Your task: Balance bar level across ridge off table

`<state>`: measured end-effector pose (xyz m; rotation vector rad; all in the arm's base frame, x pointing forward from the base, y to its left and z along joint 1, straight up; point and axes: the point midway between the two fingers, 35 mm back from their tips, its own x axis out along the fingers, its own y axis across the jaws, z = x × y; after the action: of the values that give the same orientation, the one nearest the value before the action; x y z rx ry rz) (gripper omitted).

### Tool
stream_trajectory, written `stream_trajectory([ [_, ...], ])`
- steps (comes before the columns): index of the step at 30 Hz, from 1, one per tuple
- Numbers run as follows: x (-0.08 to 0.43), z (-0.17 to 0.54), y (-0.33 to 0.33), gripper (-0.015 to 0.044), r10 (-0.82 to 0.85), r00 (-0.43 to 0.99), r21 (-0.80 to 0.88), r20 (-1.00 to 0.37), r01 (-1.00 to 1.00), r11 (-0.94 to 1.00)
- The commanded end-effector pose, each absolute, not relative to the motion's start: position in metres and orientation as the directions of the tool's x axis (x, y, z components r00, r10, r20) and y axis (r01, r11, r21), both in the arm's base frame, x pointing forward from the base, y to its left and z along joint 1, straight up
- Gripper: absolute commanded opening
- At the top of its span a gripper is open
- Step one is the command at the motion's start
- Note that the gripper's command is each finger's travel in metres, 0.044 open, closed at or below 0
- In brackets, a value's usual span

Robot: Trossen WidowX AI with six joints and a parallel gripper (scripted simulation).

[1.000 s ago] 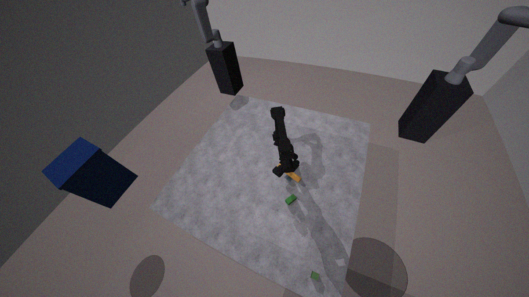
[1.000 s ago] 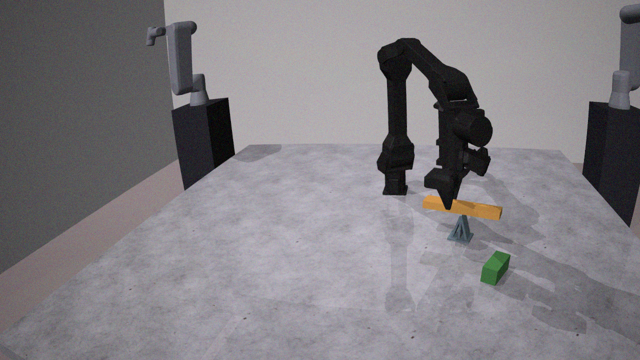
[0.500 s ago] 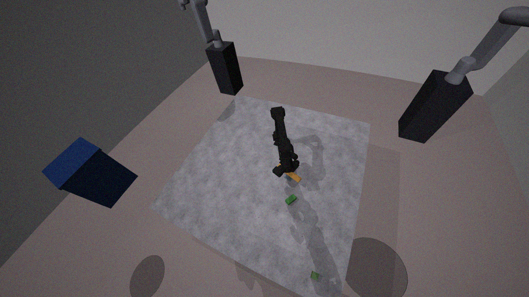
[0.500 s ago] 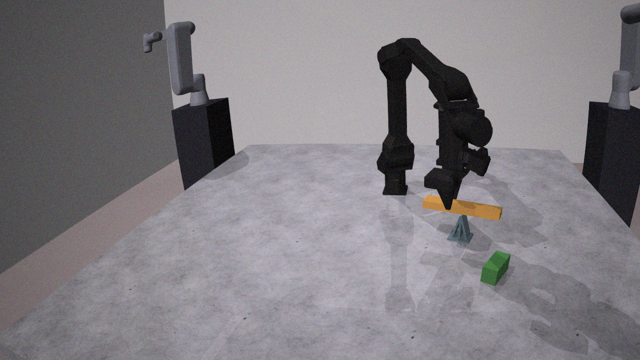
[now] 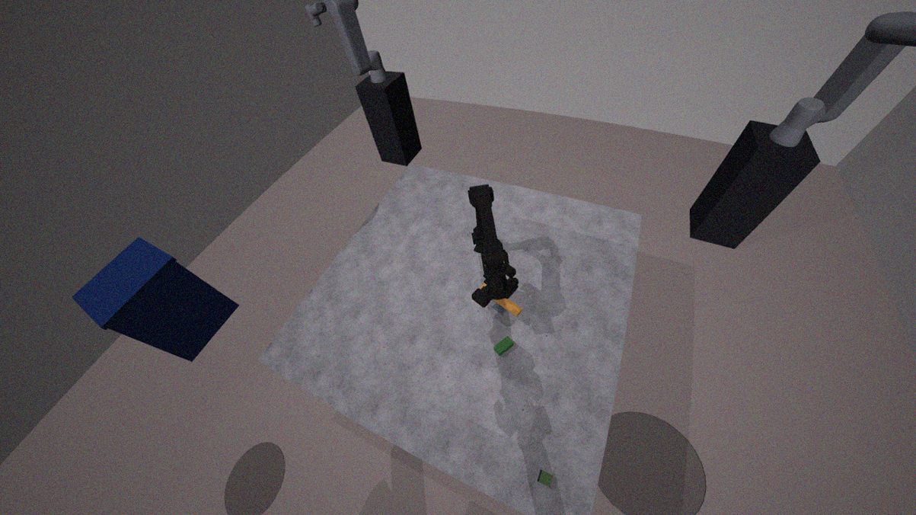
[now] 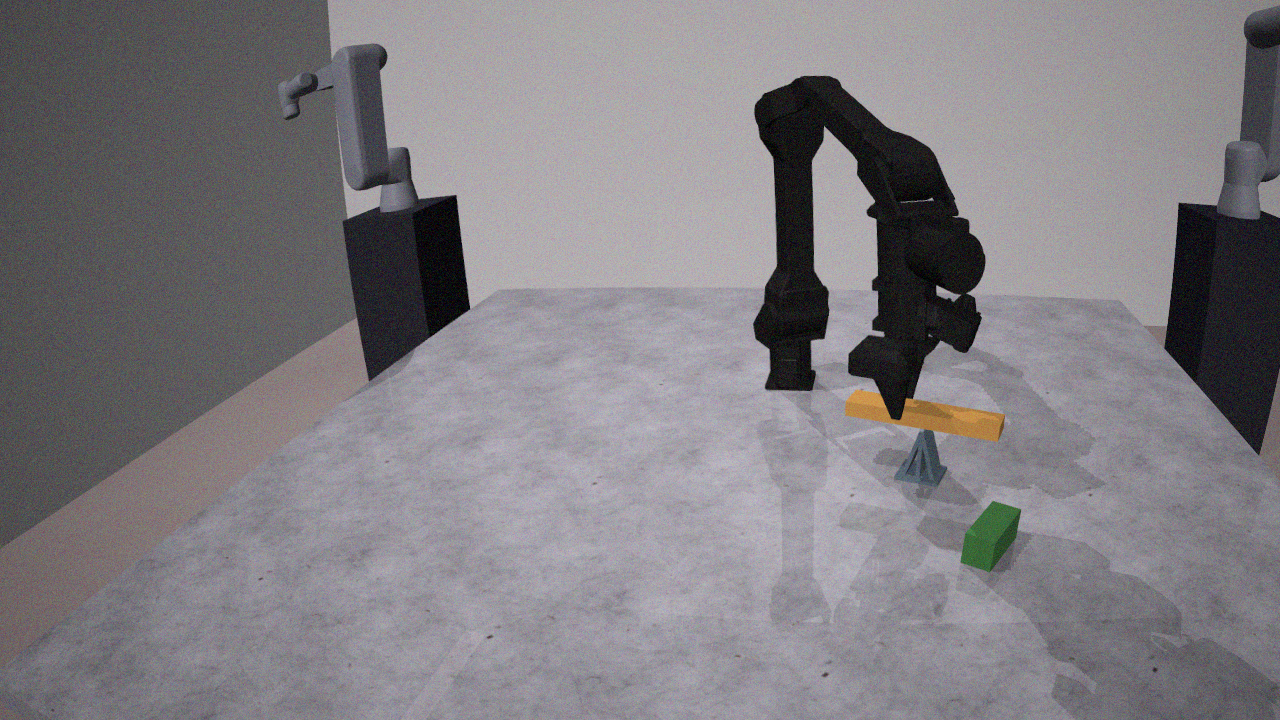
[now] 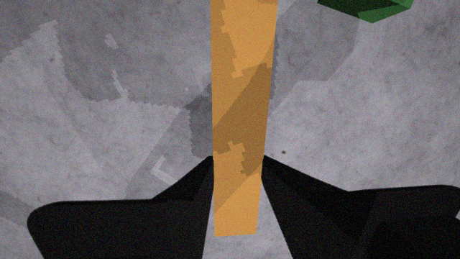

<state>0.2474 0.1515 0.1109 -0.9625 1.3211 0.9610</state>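
Note:
The orange bar (image 5: 510, 307) (image 6: 962, 420) (image 7: 240, 108) is held over the ridge, clear of the table. My gripper (image 6: 900, 413) (image 7: 236, 161) is shut on it, left of its middle in the exterior view. The blue-grey ridge (image 6: 922, 463) stands upright on the table under the bar. Its top meets or nearly meets the bar's underside, right of the fingers; whether they touch is too fine to tell. The bar looks close to level, its right end slightly lower in that view. In the wrist view the bar hides the ridge.
A green block (image 5: 504, 345) (image 6: 989, 537) (image 7: 381, 12) lies on the table near the ridge, on its near side in the exterior view. A smaller green piece (image 5: 545, 477) lies near the table's edge. Two grey arms on dark pedestals (image 5: 389, 120) (image 5: 750, 188) stand beyond the table.

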Motion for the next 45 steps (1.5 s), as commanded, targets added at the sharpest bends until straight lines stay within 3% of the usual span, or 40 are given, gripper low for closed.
stream_trajectory([
  [1, 0.2474, 0.1109, 0.1515, 0.0000, 0.014, 0.020, -0.015, -1.000, -0.947, 0.321],
  [15, 0.2474, 0.1109, 0.1515, 0.0000, 0.014, 0.020, -0.015, -1.000, -0.947, 0.321],
  [22, 0.2474, 0.1109, 0.1515, 0.0167, 0.014, 0.020, -0.015, -1.000, -0.947, 0.321],
  [45, 0.2474, 0.1109, 0.1515, 0.0169, 0.014, 0.020, -0.015, -1.000, -0.947, 0.321],
])
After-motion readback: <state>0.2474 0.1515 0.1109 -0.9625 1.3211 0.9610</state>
